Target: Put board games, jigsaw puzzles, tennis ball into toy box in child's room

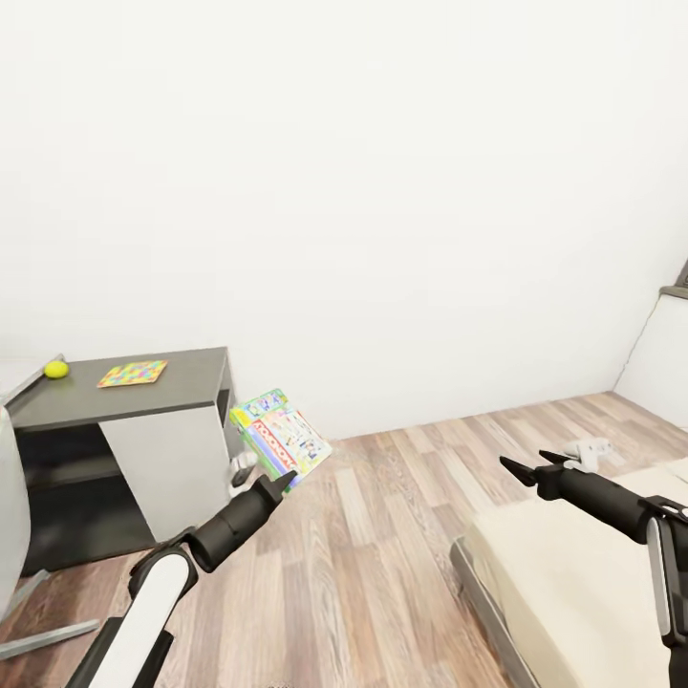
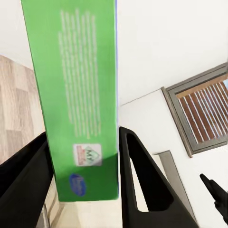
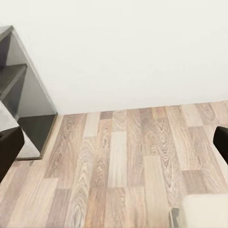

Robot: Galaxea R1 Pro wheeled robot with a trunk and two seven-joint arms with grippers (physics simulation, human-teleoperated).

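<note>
Nearest, at about 7 o'clock in the head view, the left arm rises with a glossy white shell and a matte black ribbed forearm, ending in the left pincer, clenched on one board game. That board game is a flat rectangular printed box, green-edged with a busy pastel face and red lettering, held tilted in the air above the plank floor, just beside the desk's corner. In the left wrist view the same board game shows a smooth green panel with fine pale print and a small logo, pinched between two black wedge-shaped fingers.

At 4 o'clock, the right arm reaches in, black and tapered, and the right pincer has its two pointed tips spread apart, released, holding nothing. Below it sits the bed: one soft-looking beige mattress on a dark grey frame. Just past the pincer, a small white object lies at the mattress edge; what it is I cannot tell.

The floor is wood plank, warm brown with grey streaks, and the right wrist view shows its grain clearly.

Further off at 9 o'clock stands the desk, its dark grey matte top over a white cabinet panel and an open dark shelf. On it: one jigsaw puzzle, a thin flat square of bright multicoloured pieces, and one tennis ball, small, round, yellow-green, near the puzzle but apart from it.

Beyond everything, a plain white wall.
</note>
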